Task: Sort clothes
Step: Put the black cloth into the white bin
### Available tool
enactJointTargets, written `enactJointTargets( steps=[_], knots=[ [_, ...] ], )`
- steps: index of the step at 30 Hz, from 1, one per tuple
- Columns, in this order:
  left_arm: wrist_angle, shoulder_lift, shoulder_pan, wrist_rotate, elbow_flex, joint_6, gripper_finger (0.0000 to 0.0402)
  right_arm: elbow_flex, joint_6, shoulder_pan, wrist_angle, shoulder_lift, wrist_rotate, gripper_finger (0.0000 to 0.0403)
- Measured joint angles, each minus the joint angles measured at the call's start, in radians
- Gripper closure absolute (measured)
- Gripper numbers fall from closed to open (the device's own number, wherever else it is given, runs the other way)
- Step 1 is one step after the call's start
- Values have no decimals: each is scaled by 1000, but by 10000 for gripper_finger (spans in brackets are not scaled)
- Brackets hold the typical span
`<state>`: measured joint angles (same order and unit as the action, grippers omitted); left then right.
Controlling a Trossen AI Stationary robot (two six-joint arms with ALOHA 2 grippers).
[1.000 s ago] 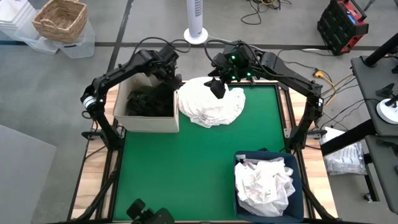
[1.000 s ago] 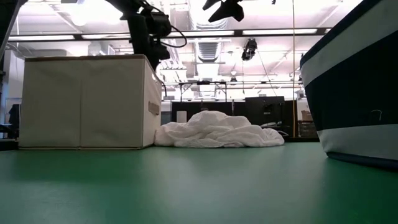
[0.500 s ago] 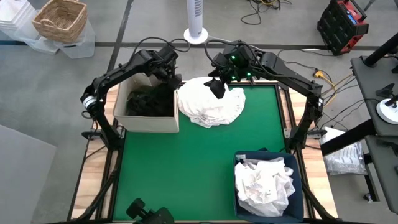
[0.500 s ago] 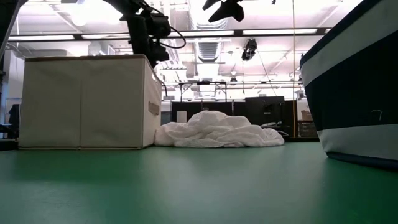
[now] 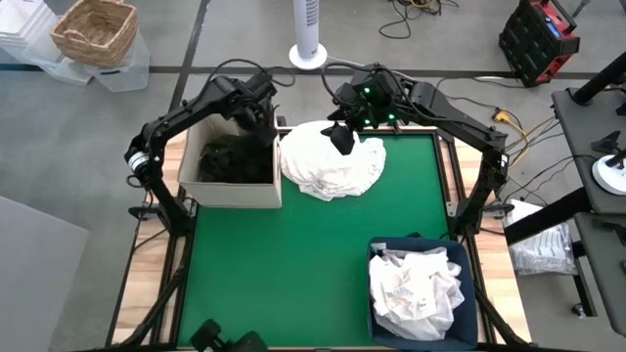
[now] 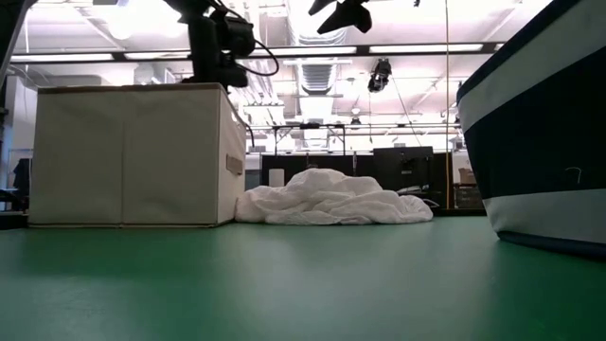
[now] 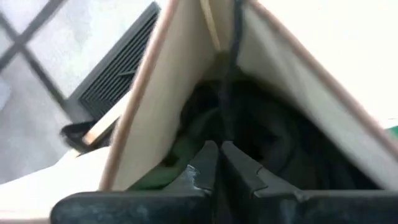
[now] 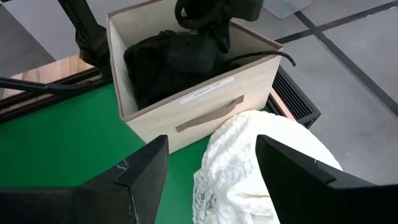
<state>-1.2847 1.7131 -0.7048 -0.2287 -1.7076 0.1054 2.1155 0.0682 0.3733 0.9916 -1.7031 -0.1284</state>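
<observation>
Green felt covers my table (image 5: 293, 264) in the high view; at upper left of centre sits the beige box (image 5: 231, 192) with dark clothes (image 5: 227, 161) heaped inside, and my left gripper (image 5: 256, 125) hangs over the box's far right corner; just right of the box, touching its side, lies a white garment pile (image 5: 333, 166) at upper centre, with my right gripper (image 5: 342, 138) poised above the pile's top edge; at lower right the navy bin (image 5: 471, 303) holds more white clothes (image 5: 419, 288).

Low view: the box (image 6: 133, 156) fills the left, the white pile (image 6: 331, 201) rests on the felt at centre against the box's corner, and the bin's wall (image 6: 540, 142) looms at right; my left gripper (image 6: 216, 57) shows above the box's top edge at upper left, my right one (image 6: 343, 14) at the top centre, clear of the pile.

Left wrist view: my fingers (image 7: 239, 168) are pressed together with nothing between them, pointing into the box (image 7: 143, 118) over the dark fabric (image 7: 280, 140).

Right wrist view: my fingers (image 8: 146, 171) stand wide apart and empty above the lacy white garment (image 8: 249, 162) at lower centre; beyond it the box (image 8: 205, 99) with dark clothes (image 8: 171, 59), and my left gripper (image 8: 214, 28) over it at the top.
</observation>
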Motion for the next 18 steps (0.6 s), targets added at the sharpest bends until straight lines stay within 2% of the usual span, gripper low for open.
enactJointTargets(
  steps=[8,18],
  knots=[
    [122,1,0,5,0,67,389,0,0,0,-1,0,0,170],
    [153,1,-2,27,20,61,277,0,11,0,-1,0,0,170]
  ],
)
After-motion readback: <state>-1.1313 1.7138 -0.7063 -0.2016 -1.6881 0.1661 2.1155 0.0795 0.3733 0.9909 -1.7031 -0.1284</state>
